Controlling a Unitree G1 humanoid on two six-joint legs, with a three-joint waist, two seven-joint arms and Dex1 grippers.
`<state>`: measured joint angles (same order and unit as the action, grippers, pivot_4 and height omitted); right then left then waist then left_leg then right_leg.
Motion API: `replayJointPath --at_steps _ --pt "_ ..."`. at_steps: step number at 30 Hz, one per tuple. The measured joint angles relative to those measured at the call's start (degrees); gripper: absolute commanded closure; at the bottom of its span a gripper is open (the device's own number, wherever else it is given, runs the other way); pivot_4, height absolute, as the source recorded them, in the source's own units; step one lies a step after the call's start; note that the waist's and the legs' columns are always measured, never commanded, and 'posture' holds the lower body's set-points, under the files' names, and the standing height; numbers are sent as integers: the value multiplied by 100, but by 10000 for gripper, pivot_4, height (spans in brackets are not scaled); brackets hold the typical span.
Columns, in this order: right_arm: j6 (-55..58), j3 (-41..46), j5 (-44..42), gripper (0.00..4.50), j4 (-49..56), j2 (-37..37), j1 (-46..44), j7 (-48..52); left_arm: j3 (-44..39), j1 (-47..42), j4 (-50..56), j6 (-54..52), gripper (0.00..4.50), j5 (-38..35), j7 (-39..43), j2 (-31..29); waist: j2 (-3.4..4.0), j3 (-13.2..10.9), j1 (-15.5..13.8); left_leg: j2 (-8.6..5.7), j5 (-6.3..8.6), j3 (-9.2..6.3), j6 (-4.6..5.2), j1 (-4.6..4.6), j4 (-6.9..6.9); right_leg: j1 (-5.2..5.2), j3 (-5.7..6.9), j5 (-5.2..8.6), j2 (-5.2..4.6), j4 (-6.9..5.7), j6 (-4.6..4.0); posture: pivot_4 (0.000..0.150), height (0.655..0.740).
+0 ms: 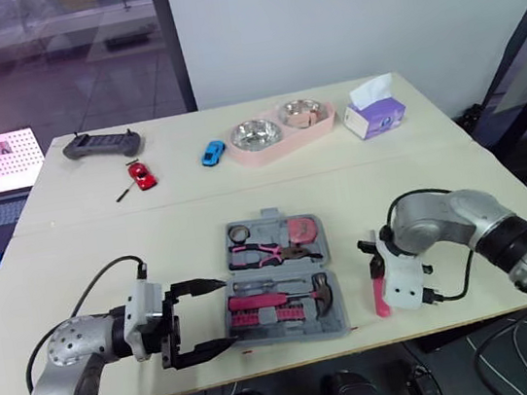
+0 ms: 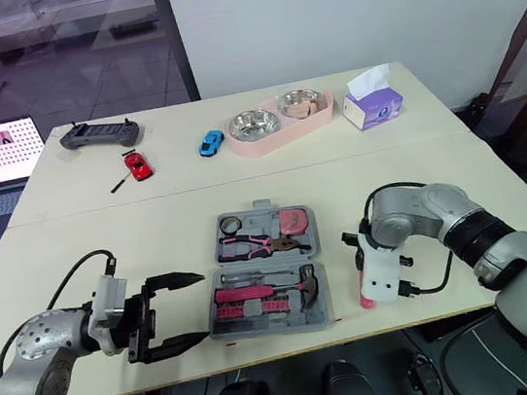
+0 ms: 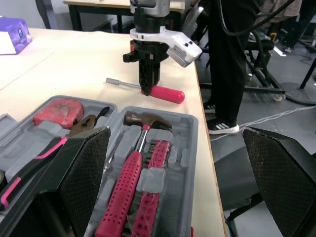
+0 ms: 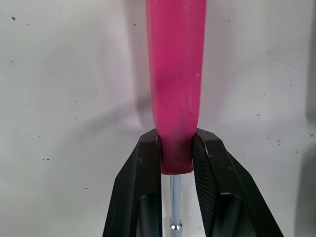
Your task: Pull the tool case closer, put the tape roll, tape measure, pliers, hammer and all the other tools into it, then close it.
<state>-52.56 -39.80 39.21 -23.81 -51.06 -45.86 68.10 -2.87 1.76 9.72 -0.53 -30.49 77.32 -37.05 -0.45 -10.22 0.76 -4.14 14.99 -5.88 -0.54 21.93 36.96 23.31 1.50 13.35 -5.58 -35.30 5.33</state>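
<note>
Grey plastic, the tool case lies open on the pale table in the head views, near the front edge and between the two arms. The left pincer is just beside the case's left front corner, its two black fingers spread wide with nothing between them. On the other side, the right pincer points down at the table and is closed on a pink-handled screwdriver. The screwdriver lies on the tabletop near the case's right edge but apart from it. Inside the case sit the tape roll, the tape measure, the pliers and the hammer.

The left wrist view looks across the open case between the wide-set fingers; whether either one touches the case I cannot tell. The hammer lies in the half nearer the table's edge, the pliers and tape measure in the other. Past the case the right pincer stands upright, gripping the screwdriver where handle meets metal shaft. A person's dark trouser legs stand off the table's edge.

In the right wrist view the fingers press both sides of the pink handle's end, which lies flat on the table, and the thin shaft runs back between them.
</note>
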Motion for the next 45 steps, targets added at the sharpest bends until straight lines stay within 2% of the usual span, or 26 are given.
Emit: replayJointPath --at_steps 2,5,7,10,11,13,15,18,20,23,25,28,30,32,36,37,42,45 --pt "298 176 -483 41130 240 -183 78 237 9 -29 -25 4 0 2 3 7 26 -14 -14 -1 -1 2 0 15 2 13 -1 -1 -1 0 1 1500 7370" --pt "1990 741 -2253 41130 1514 -810 582 1279 43 -62 -93 28 0 11 13 19 47 -23 -80 0 -1 -11 1 35 3 24 -1 -3 -8 3 3 1500 7370" --pt "3908 1144 -3391 41130 2573 -1221 874 1900 83 -90 -140 87 0 18 19 30 51 -24 -118 1 0 -18 1 43 2 31 0 -1 -14 5 -1 1500 7370" --pt "8597 1573 -4818 41130 3837 -1229 541 2069 160 -141 -252 124 0 55 22 75 55 -24 -98 5 1 -19 1 47 4 41 -2 -5 -17 1 -13 1500 7370" --pt "10828 1656 -5133 41130 3893 -843 93 1808 194 -161 -262 142 0 60 24 110 50 -20 -90 5 1 -22 1 44 7 44 -9 -12 -11 -2 -23 1500 7370" --pt "12777 1825 -5343 41130 3691 -362 -229 1316 211 -178 -266 155 0 61 32 130 45 -17 -136 5 1 -31 0 47 9 47 -5 -13 -8 -3 -27 1500 7370" --pt "13988 2179 -5590 41130 2960 124 -299 528 213 -198 -283 157 0 62 40 128 41 -14 -178 1 0 -33 -2 57 8 52 6 -12 -11 5 -25 1500 7370" --pt "14403 2728 -5905 41130 1867 267 -18 -758 209 -206 -346 168 0 62 98 115 44 -10 -310 -28 -2 -25 -1 119 13 109 8 -19 -34 4 -19 1500 7370" --pt "14468 3146 -6265 41130 1481 401 228 -1725 212 -224 -454 192 0 64 137 112 44 -10 -304 -35 -21 -18 -33 156 21 145 2 -47 -35 4 26 1500 7370" --pt "14471 3967 -6702 41130 1724 869 937 -3250 220 -376 -478 207 0 71 156 112 41 -8 -296 -27 -21 -15 -33 155 13 146 2 -48 -35 9 28 1500 7370" --pt "14469 4552 -6918 41130 2005 1478 1461 -4282 216 -418 -483 209 0 71 164 111 45 -6 -284 -23 -21 -16 -33 152 10 145 2 -48 -31 7 28 1500 7370" --pt "14473 5289 -7327 41130 2364 2096 1719 -5600 210 -418 -490 209 0 71 196 108 49 -4 -198 -16 -12 -19 -14 135 12 131 0 -53 -23 -1 20 1500 7370" --pt "14472 5634 -7342 30827 2500 2477 1762 -6231 211 -414 -505 209 0 73 208 107 49 -4 -143 -8 -24 -23 -25 128 20 121 3 -59 -8 2 2 1500 7370" --pt "14472 5984 -7291 23613 2648 2914 1789 -6747 211 -416 -507 209 0 76 212 107 50 -2 -121 -1 -29 -22 -19 107 20 104 6 -55 5 -3 -18 1500 7370" --pt "14471 6160 -7340 3200 2972 3136 1841 -7179 209 -419 -507 208 0 76 215 101 53 0 -133 -3 -29 -19 -17 88 17 86 6 -62 13 -7 0 1500 7370" --pt "14471 6160 -7398 1085 3226 3143 1945 -7247 203 -416 -512 207 0 76 220 89 53 0 -144 -4 -28 -19 -15 91 17 88 6 -64 13 -9 2 1500 7370" --pt "14459 5919 -7538 1085 5005 3072 2637 -7189 166 -416 -532 207 0 76 236 -13 53 0 -105 -2 -24 -19 -7 93 12 98 6 -61 13 -22 12 1500 7370" --pt "13881 5558 -7234 1085 5854 3131 3405 -7232 167 -393 -525 204 0 75 237 -14 51 2 -102 1 -23 -22 -8 89 8 96 7 -56 18 -23 15 1500 7370"
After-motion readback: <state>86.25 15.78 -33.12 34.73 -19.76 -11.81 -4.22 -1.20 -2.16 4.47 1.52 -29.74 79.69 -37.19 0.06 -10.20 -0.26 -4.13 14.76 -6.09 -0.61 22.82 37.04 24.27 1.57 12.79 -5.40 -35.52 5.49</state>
